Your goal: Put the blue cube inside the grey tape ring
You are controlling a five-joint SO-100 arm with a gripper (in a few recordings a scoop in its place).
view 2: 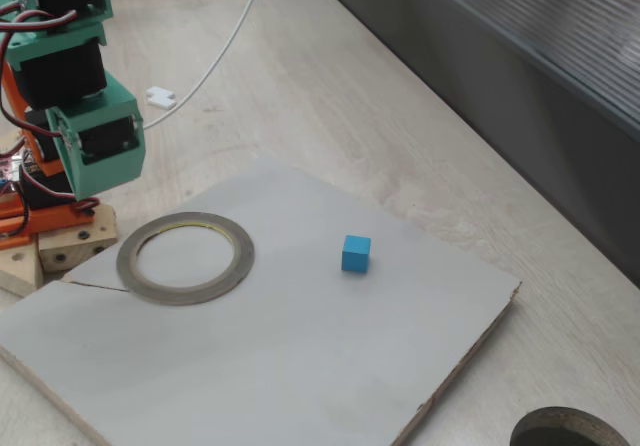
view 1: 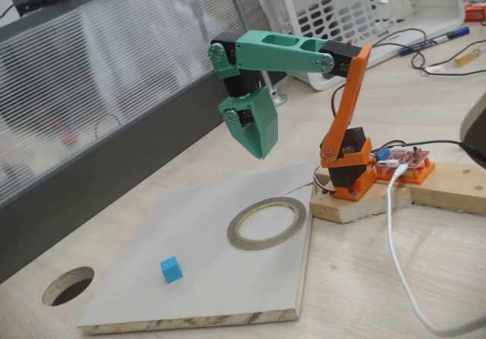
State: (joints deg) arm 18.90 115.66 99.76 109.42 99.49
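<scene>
Sky-blue small matte cube (view 1: pixel 171 269) (view 2: pixel 356 253) sits on pale grey board (view 1: pixel 152 278) (view 2: pixel 300 366), well apart from flat grey-silver tape ring (view 1: pixel 266 223) (view 2: pixel 185 258), bare board between. Cube nearer board's front edge in a fixed view (view 1: pixel 190 320). Green gripper (view 1: pixel 260 155) hangs above ring's far side, clear of it; jaws shut. Dark round tabletop hole (view 1: pixel 68 286) (view 2: pixel 570 431) beside board corner.

The arm (view 1: pixel 304 54) has green upper links, an orange lower link and base, black servos, silver screws, and red-black wires.
</scene>
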